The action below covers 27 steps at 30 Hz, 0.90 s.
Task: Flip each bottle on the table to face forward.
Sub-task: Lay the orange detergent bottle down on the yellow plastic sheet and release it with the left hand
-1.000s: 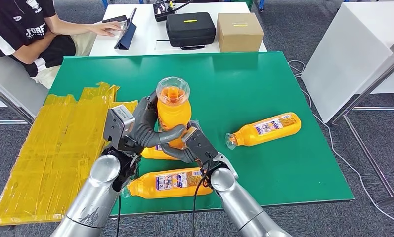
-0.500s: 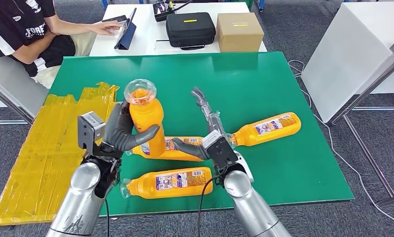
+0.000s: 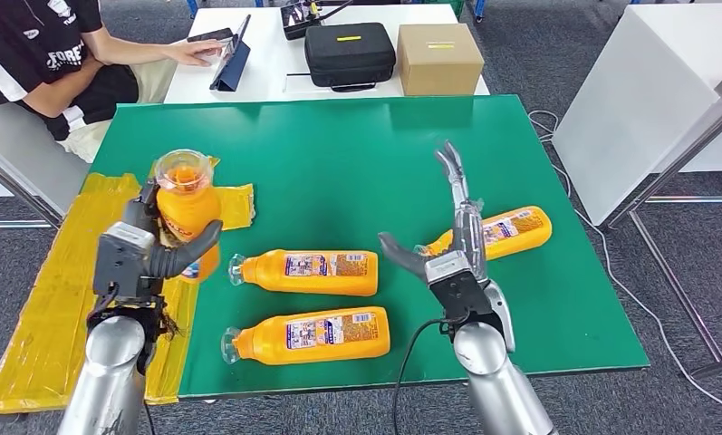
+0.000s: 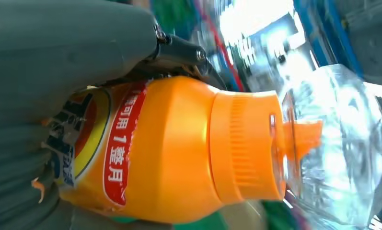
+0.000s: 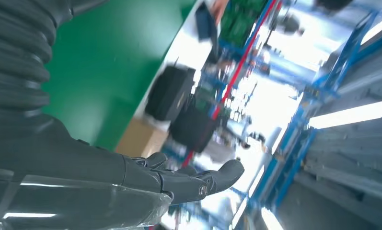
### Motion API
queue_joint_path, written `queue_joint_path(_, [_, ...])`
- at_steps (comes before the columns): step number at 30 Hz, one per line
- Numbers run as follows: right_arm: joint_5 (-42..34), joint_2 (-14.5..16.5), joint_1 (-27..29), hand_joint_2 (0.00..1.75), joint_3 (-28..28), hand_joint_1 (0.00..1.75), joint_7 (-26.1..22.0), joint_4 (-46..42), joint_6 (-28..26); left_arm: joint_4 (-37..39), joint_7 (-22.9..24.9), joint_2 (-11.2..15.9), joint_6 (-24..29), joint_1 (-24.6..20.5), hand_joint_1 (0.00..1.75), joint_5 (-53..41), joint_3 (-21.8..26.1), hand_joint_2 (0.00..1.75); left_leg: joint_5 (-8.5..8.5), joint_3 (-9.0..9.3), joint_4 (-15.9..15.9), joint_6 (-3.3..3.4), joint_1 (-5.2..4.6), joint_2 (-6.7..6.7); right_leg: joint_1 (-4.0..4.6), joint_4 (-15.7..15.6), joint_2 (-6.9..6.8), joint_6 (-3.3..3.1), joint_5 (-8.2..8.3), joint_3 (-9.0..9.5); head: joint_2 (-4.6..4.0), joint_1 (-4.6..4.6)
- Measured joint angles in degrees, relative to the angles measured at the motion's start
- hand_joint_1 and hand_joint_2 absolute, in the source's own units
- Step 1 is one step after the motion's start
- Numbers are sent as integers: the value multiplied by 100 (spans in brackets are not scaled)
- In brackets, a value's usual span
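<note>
You are looking at one green rectangular table top [image 3: 402, 145], with one crinkled yellow plastic sheet [image 3: 85, 272] draped over its left edge. Behind it stands a white table [image 3: 266, 63] carrying one black zipped case [image 3: 349, 53] and one brown cardboard box [image 3: 439, 57], and one person in a black and white shirt [image 3: 44, 63] sits at its left end. You can count four orange plastic bottles with clear caps in all. Three of them lie on their sides on the green top: the middle bottle [image 3: 304, 272] and the near bottle [image 3: 307, 334] lie parallel, caps pointing left, while the right-hand bottle [image 3: 488, 236] lies slanted, well apart from the near one, partly behind your right hand. The fourth, the held bottle [image 3: 186, 213], stands upright in the air over the table's left edge above the yellow sheet, clear cap on top; the left wrist view shows its red and yellow label [image 4: 109, 143] facing the camera. Your left hand [image 3: 144, 249] grips it, fingers and thumb wrapped round its body. Your right hand [image 3: 447, 236] holds nothing, its fingers stretched out straight and its thumb splayed wide, raised above the table.
</note>
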Motion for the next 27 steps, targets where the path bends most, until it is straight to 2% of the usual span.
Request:
queue_joint_path(2, [130, -35, 123, 175, -92, 0, 8, -143, -167, -53, 131, 78, 337, 7, 175, -735, 125, 175, 0, 0, 0, 0, 0, 1, 0, 0, 0, 0, 0, -1, 0, -1])
queue_joint_path(4, [171, -63, 203, 175, -152, 0, 10, -244, -217, -79, 183, 135, 429, 7, 175, -989, 220, 175, -1, 0, 0, -1, 1, 1, 0, 0, 0, -1, 0, -2, 1, -1])
queue_joint_path(24, [204, -114, 303, 175, -249, 0, 13, -432, -222, -127, 208, 214, 455, 9, 175, -1074, 350, 175, 0, 0, 0, 0, 0, 0, 0, 0, 0, -1, -1, -1, 0, 0])
queue_joint_path(27, [252, -116, 310, 175, -250, 0, 22, -446, -258, -127, 320, 229, 594, 9, 175, -1436, 350, 175, 0, 0, 0, 0, 1, 0, 0, 0, 0, -1, -1, -1, 0, -1])
